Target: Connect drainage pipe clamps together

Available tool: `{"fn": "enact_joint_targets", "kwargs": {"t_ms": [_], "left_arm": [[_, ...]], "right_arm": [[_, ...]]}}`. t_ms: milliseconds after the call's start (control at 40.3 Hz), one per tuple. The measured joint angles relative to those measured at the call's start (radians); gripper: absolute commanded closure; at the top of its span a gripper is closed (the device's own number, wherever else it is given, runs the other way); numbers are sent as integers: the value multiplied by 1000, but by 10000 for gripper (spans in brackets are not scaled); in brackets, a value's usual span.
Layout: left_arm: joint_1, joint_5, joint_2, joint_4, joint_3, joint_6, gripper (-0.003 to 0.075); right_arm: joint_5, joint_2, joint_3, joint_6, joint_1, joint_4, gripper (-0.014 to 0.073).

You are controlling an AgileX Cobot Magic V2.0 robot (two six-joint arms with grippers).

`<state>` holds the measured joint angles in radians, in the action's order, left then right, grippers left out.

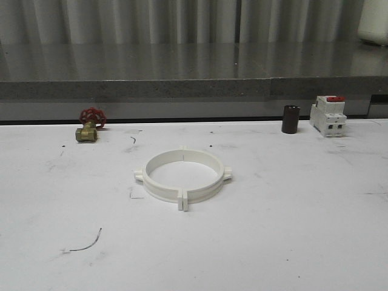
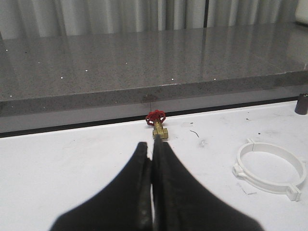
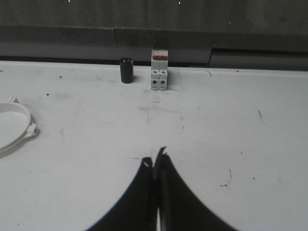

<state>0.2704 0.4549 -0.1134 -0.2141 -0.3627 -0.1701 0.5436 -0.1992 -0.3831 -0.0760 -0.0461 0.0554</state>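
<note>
The two white drainage pipe clamps [image 1: 182,176] lie on the white table as one closed ring, their end tabs meeting at the near and far sides. The ring also shows in the left wrist view [image 2: 270,167] and partly in the right wrist view [image 3: 13,128]. My left gripper [image 2: 151,144] is shut and empty, off to the ring's left and pointing toward the brass valve. My right gripper [image 3: 155,160] is shut and empty, off to the ring's right.
A brass valve with a red handwheel [image 1: 90,125] stands at the back left. A dark cylinder [image 1: 290,119] and a white circuit breaker with a red top [image 1: 328,115] stand at the back right. A grey stone ledge [image 1: 194,82] runs behind the table.
</note>
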Motion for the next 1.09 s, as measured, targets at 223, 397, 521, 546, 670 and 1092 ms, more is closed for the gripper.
{"fn": "enact_joint_targets", "kwargs": {"t_ms": [223, 397, 521, 546, 670, 1092], "left_arm": [[0, 0, 0, 0, 0, 0, 741], [0, 0, 0, 0, 0, 0, 741], [0, 0, 0, 0, 0, 0, 741], [0, 0, 0, 0, 0, 0, 741], [0, 0, 0, 0, 0, 0, 741], [0, 0, 0, 0, 0, 0, 741]], "right_arm": [[-49, 42, 7, 9, 0, 18, 715], [-49, 42, 7, 9, 0, 21, 715], [-49, 42, 7, 9, 0, 21, 715], [-49, 42, 7, 9, 0, 21, 715], [-49, 42, 9, 9, 0, 21, 715], [-49, 42, 9, 11, 0, 21, 715]]}}
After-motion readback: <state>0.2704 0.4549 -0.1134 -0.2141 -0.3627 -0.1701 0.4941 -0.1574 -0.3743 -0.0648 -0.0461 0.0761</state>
